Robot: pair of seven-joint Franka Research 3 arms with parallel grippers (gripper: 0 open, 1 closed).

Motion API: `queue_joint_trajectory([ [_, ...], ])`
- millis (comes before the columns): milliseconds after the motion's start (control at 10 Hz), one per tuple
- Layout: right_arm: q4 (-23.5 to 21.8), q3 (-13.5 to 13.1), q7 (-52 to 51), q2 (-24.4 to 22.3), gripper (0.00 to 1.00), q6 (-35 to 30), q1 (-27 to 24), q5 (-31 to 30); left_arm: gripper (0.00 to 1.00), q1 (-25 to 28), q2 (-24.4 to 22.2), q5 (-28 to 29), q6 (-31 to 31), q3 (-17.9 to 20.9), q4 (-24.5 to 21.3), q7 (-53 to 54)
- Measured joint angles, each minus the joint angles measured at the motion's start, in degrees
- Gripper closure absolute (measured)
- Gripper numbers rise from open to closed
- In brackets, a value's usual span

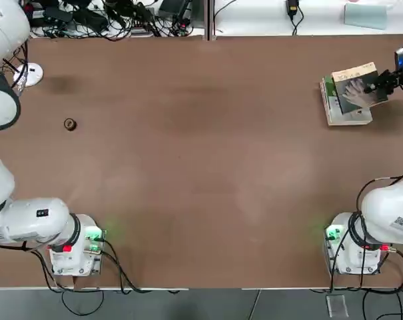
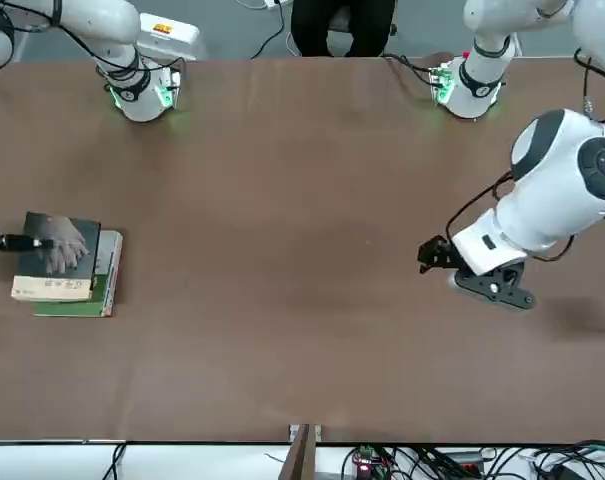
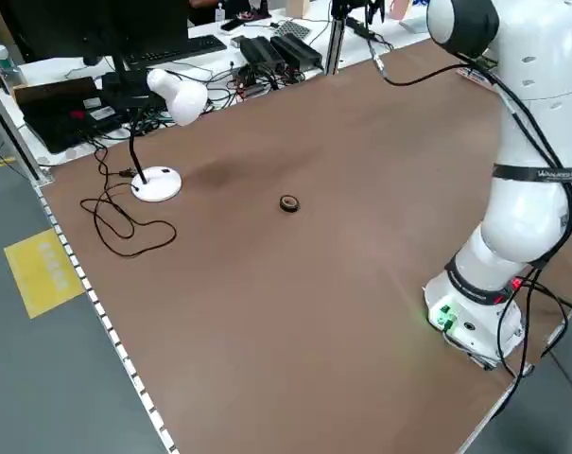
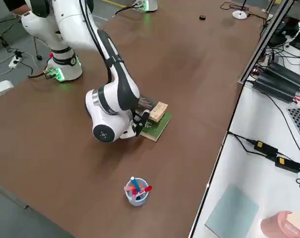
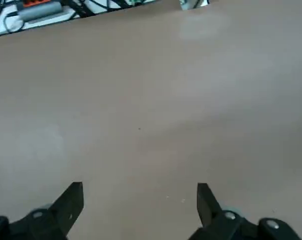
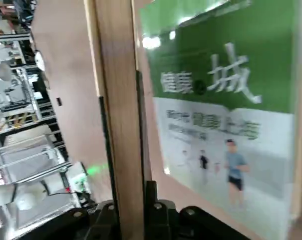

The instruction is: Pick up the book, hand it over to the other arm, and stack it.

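The right gripper [image 1: 381, 83] is closed hard on the edge of the book [image 1: 356, 84], the thin paperback with the pale hand on its cover, at the far right side of the table [image 1: 201, 173]. In the right wrist view the book's edge is seen pinched between the fingers [image 6: 150, 200] and standing almost edge-on to the camera. The book is held over the thicker green-and-white book [image 1: 336, 107]; whether its underside already rests on that cover or hangs just above it cannot be told.

The step in hand is judged to be the stacking. For it to be done well, the book should be brought level before it is let go, so that it is laid flat rather than dropped on one edge. Its sides should be squared with the green-and-white book beneath, as it sits somewhat askew and overhangs toward the table's far edge. The fingers should be parted only once the weight is borne from below, and the gripper is best drawn back along the line of the cover, so that the thin book is not dragged off.

The left gripper [image 5: 140, 207] is fully open and empty above bare table, well apart from the books.
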Motion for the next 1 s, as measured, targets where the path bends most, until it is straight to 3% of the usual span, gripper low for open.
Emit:
queue_joint_trajectory([
  [500,0.2,-0.4,-1.9,0.6,0.84,2.3,0.0,-1.7,0.0,2.1,-0.6,0.0,-3.9,1.2,-0.1,0.3],
  [1000,-0.3,-1.3,-2.5,1.8,0.84,5.0,-0.6,-0.7,0.0,-3.2,-4.5,-0.8,-9.3,11.0,-1.1,1.1],
])
